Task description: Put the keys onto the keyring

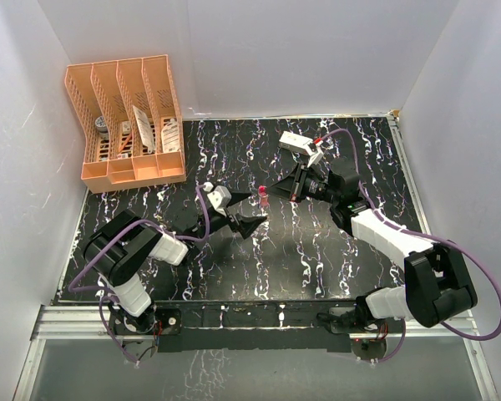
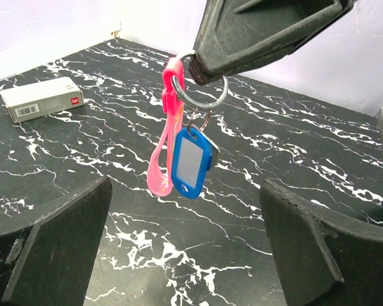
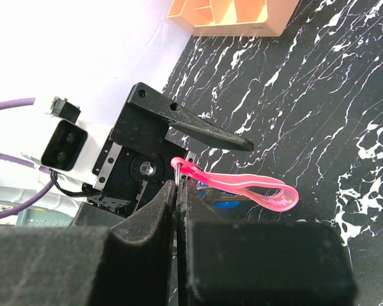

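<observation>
Right claw (image 3: 179,191) clamped on the keyring (image 2: 223,92) above the bench (image 2: 293,146), pink key (image 2: 171,95) and blue key (image 2: 191,162) hanging from the ring, left claw (image 1: 250,210) spread wide, facing them close by

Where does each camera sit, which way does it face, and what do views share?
Top external: above and behind, looking down at the table; left pincer and right pincer show.
Left wrist: on the left arm, facing the right pincer's keyring, pink key, blue key; own open fingers frame it.
Right wrist: faces the left pincer; own shut fingers show.
Shared: both wrists see the pink key.
</observation>
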You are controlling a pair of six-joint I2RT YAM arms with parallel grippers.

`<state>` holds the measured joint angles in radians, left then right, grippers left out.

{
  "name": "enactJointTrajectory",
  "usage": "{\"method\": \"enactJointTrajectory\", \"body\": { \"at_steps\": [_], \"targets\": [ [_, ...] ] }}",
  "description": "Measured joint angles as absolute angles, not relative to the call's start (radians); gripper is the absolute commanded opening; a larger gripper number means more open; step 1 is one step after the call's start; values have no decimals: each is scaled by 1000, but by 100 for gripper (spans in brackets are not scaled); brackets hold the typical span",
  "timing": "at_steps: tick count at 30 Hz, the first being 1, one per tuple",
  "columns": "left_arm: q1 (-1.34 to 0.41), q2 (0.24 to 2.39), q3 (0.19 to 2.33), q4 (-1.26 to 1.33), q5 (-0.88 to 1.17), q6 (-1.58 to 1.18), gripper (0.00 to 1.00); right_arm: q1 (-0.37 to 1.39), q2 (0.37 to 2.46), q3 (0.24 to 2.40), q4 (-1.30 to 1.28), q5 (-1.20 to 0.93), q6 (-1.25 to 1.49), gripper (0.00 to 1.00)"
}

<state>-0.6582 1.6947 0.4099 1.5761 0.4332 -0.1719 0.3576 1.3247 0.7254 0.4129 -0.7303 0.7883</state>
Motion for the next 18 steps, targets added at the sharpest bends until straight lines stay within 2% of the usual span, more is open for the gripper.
{"method": "enactJointTrajectory", "body": {
  "at_steps": [14, 16, 18],
  "targets": [
    [-659, 1695, 469, 1579, 458, -183, 48, 358, 1322, 725, 410, -733, 792, 0],
    [-659, 1697, 475, 1580, 467, -184, 44, 358, 1322, 725, 408, -733, 792, 0],
    [-659, 1702, 484, 1582, 480, -183, 32, 358, 1322, 725, 405, -733, 792, 0]
  ]
}}
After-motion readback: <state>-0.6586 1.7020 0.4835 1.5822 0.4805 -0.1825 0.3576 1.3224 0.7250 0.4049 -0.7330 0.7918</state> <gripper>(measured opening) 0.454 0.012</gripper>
